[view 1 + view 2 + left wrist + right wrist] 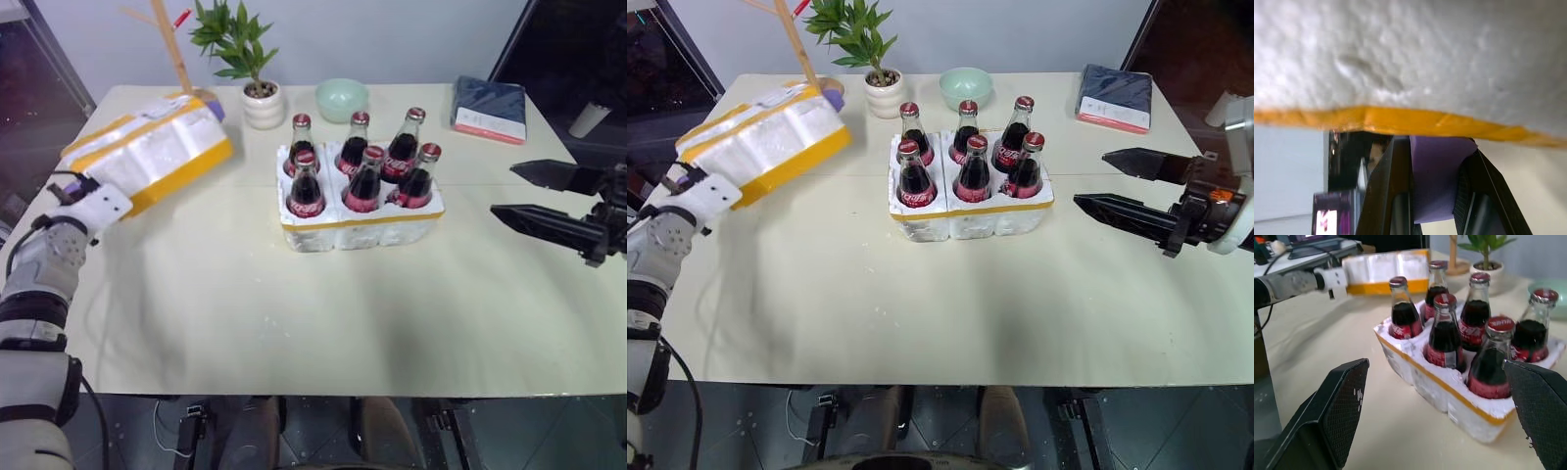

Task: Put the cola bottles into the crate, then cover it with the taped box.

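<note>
6 cola bottles (pixel 363 182), 1 crate (pixel 361 227), 1 taped box (pixel 157 152)

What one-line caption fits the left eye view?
Six cola bottles sit in the crate; left gripper lifts the taped box.

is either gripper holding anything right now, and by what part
The left gripper is shut on the near end of the taped box, tilted up off the table. The right gripper is open and empty.
</note>
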`<state>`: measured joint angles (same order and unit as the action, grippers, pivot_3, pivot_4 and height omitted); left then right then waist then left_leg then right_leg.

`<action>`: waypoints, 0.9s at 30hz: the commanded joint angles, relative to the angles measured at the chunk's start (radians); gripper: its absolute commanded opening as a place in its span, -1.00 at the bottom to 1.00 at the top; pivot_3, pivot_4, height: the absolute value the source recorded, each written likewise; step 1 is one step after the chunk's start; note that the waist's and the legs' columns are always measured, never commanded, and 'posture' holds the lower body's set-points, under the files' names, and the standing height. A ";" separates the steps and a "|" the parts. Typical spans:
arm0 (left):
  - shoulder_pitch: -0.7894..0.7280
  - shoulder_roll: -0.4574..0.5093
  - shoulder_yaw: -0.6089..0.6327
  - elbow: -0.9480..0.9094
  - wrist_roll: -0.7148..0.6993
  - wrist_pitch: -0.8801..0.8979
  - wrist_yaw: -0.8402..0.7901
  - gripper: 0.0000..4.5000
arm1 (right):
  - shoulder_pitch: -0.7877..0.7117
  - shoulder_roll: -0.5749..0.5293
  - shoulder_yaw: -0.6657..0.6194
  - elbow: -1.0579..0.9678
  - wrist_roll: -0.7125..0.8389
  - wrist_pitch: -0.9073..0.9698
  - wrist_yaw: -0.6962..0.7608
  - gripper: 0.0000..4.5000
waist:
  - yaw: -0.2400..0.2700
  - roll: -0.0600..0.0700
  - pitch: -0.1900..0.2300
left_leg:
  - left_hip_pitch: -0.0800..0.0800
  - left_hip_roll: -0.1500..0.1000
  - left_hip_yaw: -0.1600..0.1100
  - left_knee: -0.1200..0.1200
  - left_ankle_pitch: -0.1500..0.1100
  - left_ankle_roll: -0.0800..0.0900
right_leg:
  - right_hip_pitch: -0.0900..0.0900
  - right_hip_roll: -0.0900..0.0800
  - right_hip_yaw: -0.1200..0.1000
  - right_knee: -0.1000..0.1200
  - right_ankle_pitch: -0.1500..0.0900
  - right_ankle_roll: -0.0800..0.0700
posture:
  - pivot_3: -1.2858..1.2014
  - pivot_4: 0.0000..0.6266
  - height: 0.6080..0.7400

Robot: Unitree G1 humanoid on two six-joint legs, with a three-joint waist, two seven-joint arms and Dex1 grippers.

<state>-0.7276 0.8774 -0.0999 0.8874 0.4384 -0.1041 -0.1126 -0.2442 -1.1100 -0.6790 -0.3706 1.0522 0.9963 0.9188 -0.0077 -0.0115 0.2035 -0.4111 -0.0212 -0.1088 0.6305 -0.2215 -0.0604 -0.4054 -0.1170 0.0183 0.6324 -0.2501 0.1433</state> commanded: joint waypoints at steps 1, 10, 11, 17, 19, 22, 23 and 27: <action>-0.089 0.044 0.087 -0.196 -0.093 -0.015 -0.071 -0.82 | 0.028 -0.020 -0.038 0.000 -0.055 -0.047 0.010 1.00 | 0.000 -0.002 0.000 | 0.000 0.000 0.000 0.000 0.000 0.000 | 0.000 0.000 0.000 0.000 0.000 0.000 | 0.03 -0.52 0.98; -0.206 -0.007 0.022 -0.698 -0.162 0.188 -0.422 -0.82 | 0.075 0.009 -0.025 0.008 -0.097 -0.092 0.017 1.00 | -0.011 -0.001 -0.001 | 0.001 0.000 0.001 -0.001 0.000 0.000 | 0.000 0.000 0.001 -0.001 0.000 0.000 | 0.03 -0.52 0.98; -0.211 -0.017 0.002 -0.758 -0.160 0.215 -0.465 -0.82 | 0.073 0.014 -0.021 0.014 -0.100 -0.097 0.013 1.00 | -0.011 -0.001 -0.001 | 0.001 0.000 0.001 -0.001 0.000 0.000 | 0.000 0.000 0.001 0.000 0.000 0.000 | 0.03 -0.52 0.98; -0.199 -0.041 -0.098 -1.013 -0.106 0.290 -0.621 -0.82 | 0.066 0.041 0.002 0.037 -0.121 -0.121 -0.011 1.00 | -0.010 -0.002 -0.001 | 0.000 0.000 0.001 0.000 0.000 0.000 | 0.000 0.000 0.001 -0.001 0.000 0.000 | 0.03 -0.52 0.98; -0.200 -0.055 -0.105 -1.046 -0.093 0.307 -0.630 -0.82 | 0.070 0.048 0.003 0.037 -0.124 -0.124 -0.015 1.00 | -0.010 -0.002 -0.001 | 0.001 0.000 0.001 -0.001 0.000 0.000 | 0.000 0.001 0.001 -0.001 0.000 0.000 | 0.03 -0.52 0.98; -0.172 -0.015 -0.163 -1.072 -0.001 0.282 -0.681 -0.82 | 0.062 0.065 -0.006 0.038 -0.115 -0.123 -0.033 1.00 | -0.012 -0.002 -0.001 | 0.001 0.000 0.001 0.000 0.000 0.000 | 0.000 0.001 0.001 0.000 0.000 0.000 | 0.03 -0.52 0.98; -0.159 -0.008 -0.182 -1.077 0.028 0.269 -0.688 -0.82 | 0.053 0.069 -0.011 0.041 -0.107 -0.121 -0.041 1.00 | -0.011 -0.002 -0.001 | 0.001 0.000 0.001 0.000 0.000 0.000 | 0.000 0.001 0.002 -0.001 0.000 0.000 | 0.03 -0.52 0.98; -0.122 -0.016 -0.225 -1.080 0.101 0.255 -0.703 -0.60 | 0.021 0.074 -0.013 0.056 -0.088 -0.116 -0.065 1.00 | -0.007 -0.002 -0.001 | 0.001 0.000 0.001 0.000 0.000 0.000 | 0.001 0.001 0.002 -0.001 0.000 0.000 | 0.03 -0.52 0.98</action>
<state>-0.8526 0.8512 -0.3087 -0.1760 0.4900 0.1627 -0.8002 -0.2052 -1.0375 -0.6646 -0.3110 0.9453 0.8877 0.8628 -0.0149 -0.0135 0.2027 -0.4101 -0.0210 -0.1078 0.6309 -0.2214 -0.0601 -0.4039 -0.1161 0.0198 0.6317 -0.2501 0.1436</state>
